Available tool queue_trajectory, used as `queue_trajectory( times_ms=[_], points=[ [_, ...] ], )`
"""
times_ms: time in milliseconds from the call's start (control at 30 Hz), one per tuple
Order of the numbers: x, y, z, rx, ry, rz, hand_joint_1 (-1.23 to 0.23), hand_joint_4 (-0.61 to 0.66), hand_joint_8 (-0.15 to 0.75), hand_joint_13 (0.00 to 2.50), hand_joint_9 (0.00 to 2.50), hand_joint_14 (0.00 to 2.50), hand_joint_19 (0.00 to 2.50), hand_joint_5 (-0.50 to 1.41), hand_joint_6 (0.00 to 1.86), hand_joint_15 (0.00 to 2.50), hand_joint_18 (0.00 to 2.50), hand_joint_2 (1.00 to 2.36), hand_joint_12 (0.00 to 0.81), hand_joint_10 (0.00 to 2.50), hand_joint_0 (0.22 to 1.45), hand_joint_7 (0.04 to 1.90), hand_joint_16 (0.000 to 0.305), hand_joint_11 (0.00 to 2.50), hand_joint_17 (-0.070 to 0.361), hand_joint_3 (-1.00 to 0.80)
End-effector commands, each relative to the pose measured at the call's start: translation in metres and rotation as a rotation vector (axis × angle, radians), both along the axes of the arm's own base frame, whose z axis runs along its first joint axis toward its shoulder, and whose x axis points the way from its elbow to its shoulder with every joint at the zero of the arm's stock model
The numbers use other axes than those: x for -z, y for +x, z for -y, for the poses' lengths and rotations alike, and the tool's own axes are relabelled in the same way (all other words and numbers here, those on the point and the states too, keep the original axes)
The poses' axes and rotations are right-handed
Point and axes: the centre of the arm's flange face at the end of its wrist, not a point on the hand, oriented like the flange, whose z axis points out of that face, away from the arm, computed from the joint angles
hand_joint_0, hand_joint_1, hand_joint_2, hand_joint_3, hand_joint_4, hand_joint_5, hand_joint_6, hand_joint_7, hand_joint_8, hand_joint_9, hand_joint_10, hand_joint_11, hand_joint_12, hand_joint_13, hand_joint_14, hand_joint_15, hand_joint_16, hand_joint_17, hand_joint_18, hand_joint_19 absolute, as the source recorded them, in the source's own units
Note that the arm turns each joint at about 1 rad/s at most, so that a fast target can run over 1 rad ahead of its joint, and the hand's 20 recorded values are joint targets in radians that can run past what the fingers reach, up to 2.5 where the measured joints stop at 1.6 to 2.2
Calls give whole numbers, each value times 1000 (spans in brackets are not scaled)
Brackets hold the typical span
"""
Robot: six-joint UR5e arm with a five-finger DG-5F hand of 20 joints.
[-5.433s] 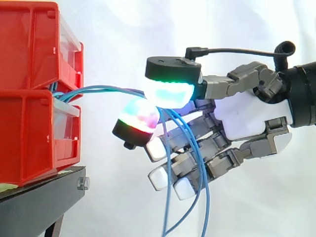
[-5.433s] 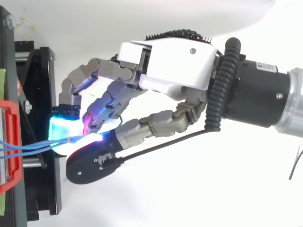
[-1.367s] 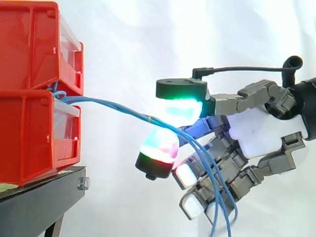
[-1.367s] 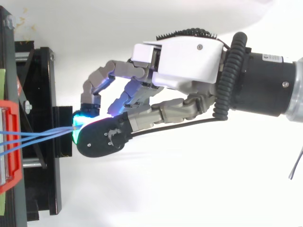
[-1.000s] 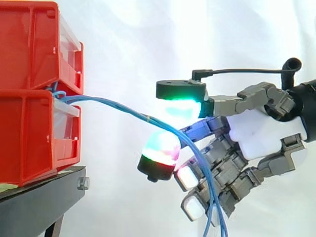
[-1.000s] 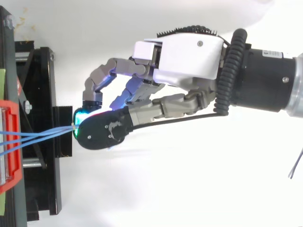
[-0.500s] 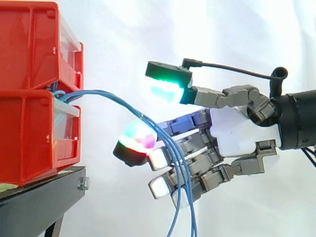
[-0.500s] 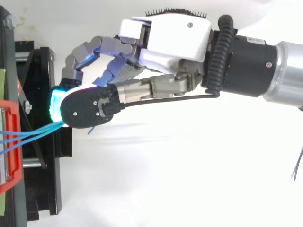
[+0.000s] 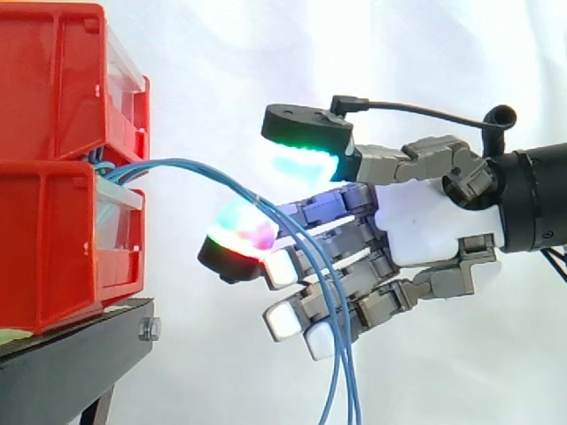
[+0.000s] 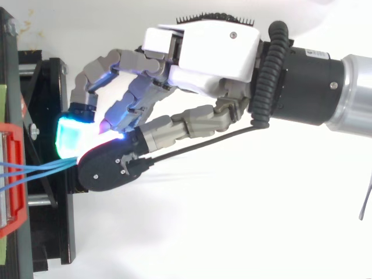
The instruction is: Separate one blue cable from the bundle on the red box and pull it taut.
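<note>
A bundle of thin blue cables [image 9: 190, 168] comes out between the two stacked red bins [image 9: 62, 177] at the left. It arcs slackly to the right, lies over one finger of my hand [image 9: 425, 226], and hangs down in front of the other fingers to the bottom edge. The thumb's green pad [image 9: 306, 159] hovers above the cables with a clear gap. The finger under them glows red and green at its tip [image 9: 239, 235]. My hand is open, with relaxed fingers pinching nothing. In the top view the cables [image 10: 35, 168] run from the red bin [image 10: 14, 174] under the thumb of the hand [image 10: 209, 52].
The bins rest on a black stand [image 9: 71, 354] [image 10: 46, 87] that juts a little toward the hand. A white curtain is behind, and the arm comes in from the right.
The cables already arced loosely past thumb and finger a second ago. Since then the thumb has stayed raised, the hand has hardly moved toward the bins, and the cables still sag in an arc.
</note>
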Motion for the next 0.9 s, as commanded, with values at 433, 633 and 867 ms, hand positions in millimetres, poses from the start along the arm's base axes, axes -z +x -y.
queue_trajectory(
  times_ms=[433, 633, 867],
  points=[
    [3, -3, -15, -16, -6, -39, -812, 98, 202, 799, 960, 23, 511, -157, 825, 567, 768, 1004, 352, 16, 599, 789, 40, 564, 90, -443],
    [4, -4, -22, -21, -6, -49, -885, 20, 196, 810, 955, 25, 490, -177, 882, 562, 799, 1012, 349, 18, 674, 765, 39, 574, 88, -354],
    [3, -3, -31, -24, -3, -43, -832, 62, 197, 804, 954, 24, 505, -179, 909, 569, 801, 1013, 349, 18, 646, 741, 39, 577, 89, -328]
  ],
)
